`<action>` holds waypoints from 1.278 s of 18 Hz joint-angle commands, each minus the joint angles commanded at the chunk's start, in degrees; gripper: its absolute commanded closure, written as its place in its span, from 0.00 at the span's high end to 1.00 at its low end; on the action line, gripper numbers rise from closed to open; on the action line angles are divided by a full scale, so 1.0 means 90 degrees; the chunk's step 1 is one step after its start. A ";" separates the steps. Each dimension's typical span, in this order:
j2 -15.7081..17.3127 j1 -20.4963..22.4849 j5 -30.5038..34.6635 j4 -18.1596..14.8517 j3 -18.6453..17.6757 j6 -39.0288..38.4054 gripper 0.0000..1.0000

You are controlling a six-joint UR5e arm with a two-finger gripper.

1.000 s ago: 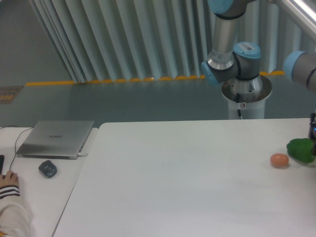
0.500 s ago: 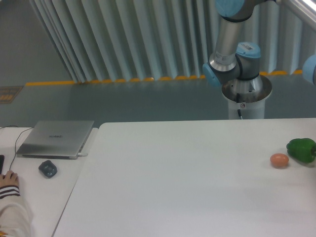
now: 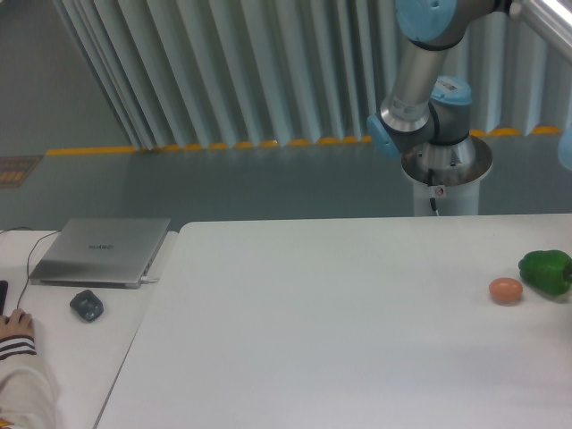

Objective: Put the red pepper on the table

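The red pepper is out of view. The large white table [image 3: 322, 331] fills the lower middle and right of the camera view. Only the arm's base and lower links [image 3: 420, 98] show behind the table's far edge; its upper part runs off the top right of the picture. The gripper is outside the frame, so its state does not show.
A green bell pepper [image 3: 546, 271] lies near the table's right edge with a small orange egg-shaped ball [image 3: 505, 290] just left of it. On the adjoining desk at left sit a silver laptop [image 3: 101, 251], a dark mouse [image 3: 87, 306] and a person's hand [image 3: 15, 326].
The arm has swung to the right; the dark gripper part seen at the right edge above the green pepper one second ago has left the picture.
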 joint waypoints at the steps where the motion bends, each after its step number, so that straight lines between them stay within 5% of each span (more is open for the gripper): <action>1: -0.0030 0.0010 0.0000 0.0000 0.0000 0.0010 1.00; 6: -0.0196 -0.0009 0.0839 -0.0020 -0.0087 0.0204 1.00; 23: -0.0352 0.0234 0.0538 0.0156 -0.0098 0.0020 1.00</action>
